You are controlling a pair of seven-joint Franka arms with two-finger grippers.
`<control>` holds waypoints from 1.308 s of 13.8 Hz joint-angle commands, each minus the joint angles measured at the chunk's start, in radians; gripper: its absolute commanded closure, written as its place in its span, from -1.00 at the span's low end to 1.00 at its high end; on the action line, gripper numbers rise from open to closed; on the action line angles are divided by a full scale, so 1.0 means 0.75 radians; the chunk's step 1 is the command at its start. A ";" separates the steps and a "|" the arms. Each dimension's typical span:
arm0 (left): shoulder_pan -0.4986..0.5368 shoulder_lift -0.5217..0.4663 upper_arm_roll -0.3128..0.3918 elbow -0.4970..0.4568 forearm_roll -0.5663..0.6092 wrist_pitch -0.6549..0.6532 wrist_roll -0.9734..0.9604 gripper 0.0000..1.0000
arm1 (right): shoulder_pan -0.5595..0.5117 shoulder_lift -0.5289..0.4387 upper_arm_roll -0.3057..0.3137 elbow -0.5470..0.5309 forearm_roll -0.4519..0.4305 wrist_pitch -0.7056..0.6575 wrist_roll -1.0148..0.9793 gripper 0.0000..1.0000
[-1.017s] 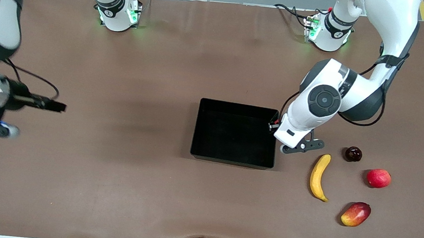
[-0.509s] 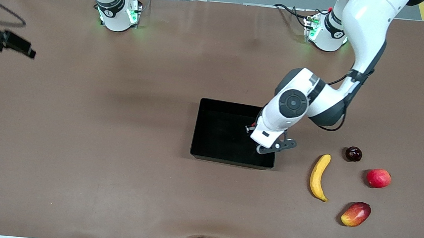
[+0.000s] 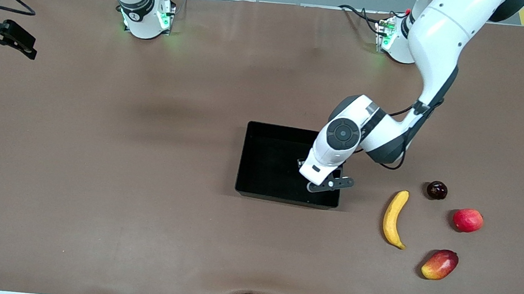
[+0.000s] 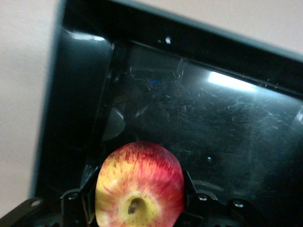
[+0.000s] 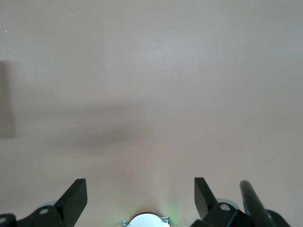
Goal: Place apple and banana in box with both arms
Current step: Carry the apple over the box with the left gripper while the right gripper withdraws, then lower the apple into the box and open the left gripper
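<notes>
My left gripper (image 4: 139, 195) is shut on the apple (image 4: 139, 175), a red fruit with yellow streaks and a pale stem dimple, which hangs over the inside of the black box (image 3: 285, 199) near the corner toward the left arm's end. In the front view the left wrist (image 3: 334, 150) hides the apple. The yellow banana (image 3: 394, 218) lies on the table beside the box, toward the left arm's end. My right gripper (image 3: 10, 38) is open and holds nothing, over the table's edge at the right arm's end.
Past the banana toward the left arm's end lie a small dark fruit (image 3: 436, 190), a plain red round fruit (image 3: 467, 220) and an oblong red-yellow fruit (image 3: 439, 264). Brown table (image 3: 139, 202) spreads around the box.
The left arm has carried the apple from beside the box to over its inside. The right arm has swung away toward the table's edge.
</notes>
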 commanded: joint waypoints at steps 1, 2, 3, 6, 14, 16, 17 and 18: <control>-0.031 0.035 0.007 0.020 0.033 0.014 -0.093 1.00 | -0.005 -0.016 -0.002 -0.009 0.044 0.042 -0.082 -1.00; -0.041 0.037 0.007 0.009 0.033 0.014 -0.112 1.00 | -0.013 -0.016 -0.002 -0.015 0.056 0.049 -0.141 -1.00; -0.054 0.037 0.007 -0.001 0.031 0.008 -0.118 1.00 | -0.041 -0.014 -0.002 -0.011 0.074 0.055 -0.200 -1.00; -0.056 0.039 0.009 -0.040 0.031 0.008 -0.126 1.00 | -0.127 -0.010 -0.004 -0.011 0.152 0.073 -0.256 -1.00; -0.054 0.033 0.011 -0.032 0.033 0.000 -0.136 -1.00 | -0.140 -0.010 -0.006 -0.005 0.136 0.057 -0.248 -1.00; -0.046 -0.022 0.011 -0.026 0.033 0.000 -0.132 -1.00 | -0.158 -0.010 -0.004 -0.005 0.140 0.057 -0.250 -1.00; -0.036 -0.075 0.011 -0.015 0.033 -0.009 -0.124 -1.00 | -0.156 -0.010 -0.004 -0.005 0.140 0.057 -0.258 -1.00; -0.021 -0.122 0.013 0.011 0.033 -0.053 -0.116 -1.00 | -0.152 -0.010 -0.002 -0.003 0.134 0.057 -0.258 -1.00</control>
